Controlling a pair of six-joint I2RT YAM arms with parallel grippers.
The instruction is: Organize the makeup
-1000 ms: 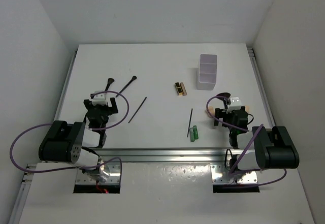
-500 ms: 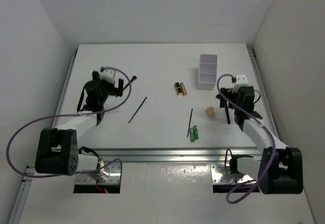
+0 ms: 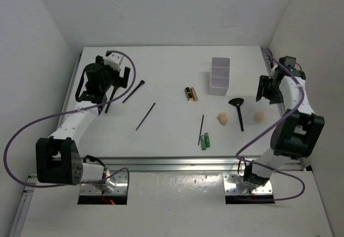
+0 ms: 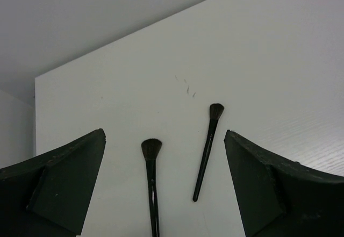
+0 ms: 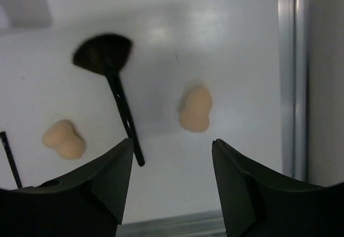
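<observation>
Brushes (image 3: 133,91) three, sponges (image 3: 222,118) two, sticks (image 3: 145,116) two, left hand (image 4: 164,134) and right hand (image 5: 172,141) spread, empty

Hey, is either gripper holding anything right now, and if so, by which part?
Nothing is held: the left gripper and the right gripper both stand open, with nothing between their jaws.

Three brushes (image 4: 151,183) (image 4: 206,151) (image 5: 103,53), two beige sponges (image 3: 222,118) (image 3: 259,116), two thin sticks (image 3: 145,116) (image 3: 201,128), two green tubes (image 3: 205,140), one case (image 3: 190,93), one box (image 3: 217,90).
</observation>
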